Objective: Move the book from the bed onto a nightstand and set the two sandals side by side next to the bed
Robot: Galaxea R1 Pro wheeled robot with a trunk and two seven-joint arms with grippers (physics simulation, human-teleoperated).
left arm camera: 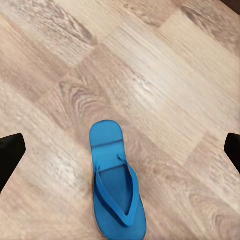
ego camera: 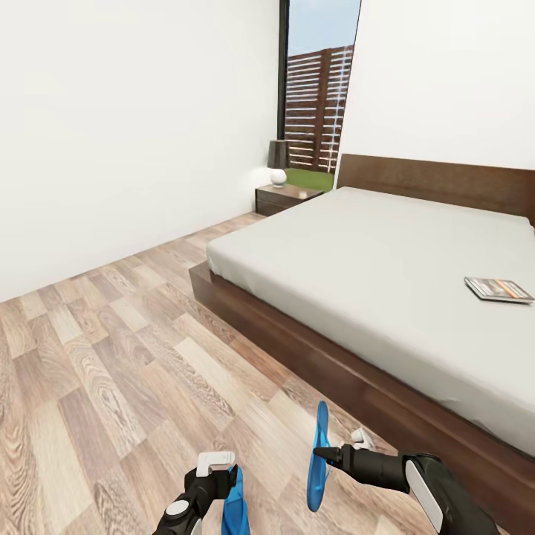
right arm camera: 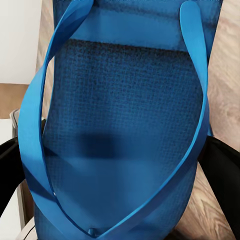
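The right claw (ego camera: pixel 321 452) is clamped on one sandal (ego camera: pixel 319 457), holding it on edge above the floor (ego camera: pixel 111 371) just beside the bed (ego camera: pixel 386 253). The left claw (ego camera: pixel 215 464) hangs with jaws apart over the other sandal (left arm camera: pixel 116 187), flat on the floor. The book (ego camera: pixel 498 289) lies on the bed; the nightstand (ego camera: pixel 286 197) stands beside the headboard.
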